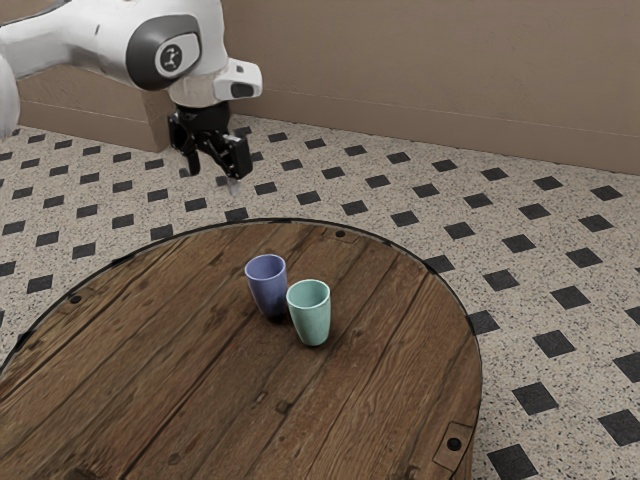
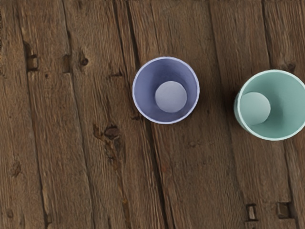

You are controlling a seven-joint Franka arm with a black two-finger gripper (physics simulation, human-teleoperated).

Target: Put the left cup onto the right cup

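A purple-blue cup point(image 1: 266, 283) stands upright near the middle of the round wooden table point(image 1: 150, 380). A teal cup point(image 1: 309, 311) stands upright just to its right in the exterior view, nearly touching it. My black gripper point(image 1: 213, 166) hangs high above the table's far edge, well above both cups, open with nothing between its fingers. From the wrist view I look straight down into the purple cup point(image 2: 165, 90), with the teal cup point(image 2: 271, 105) beside it; both are empty.
The table's dark planks point(image 2: 71, 143) have knots and small holes. Around it lies a speckled floor with black diamond tiles point(image 1: 520, 240), and a tan wall point(image 1: 450, 60) runs along the back.
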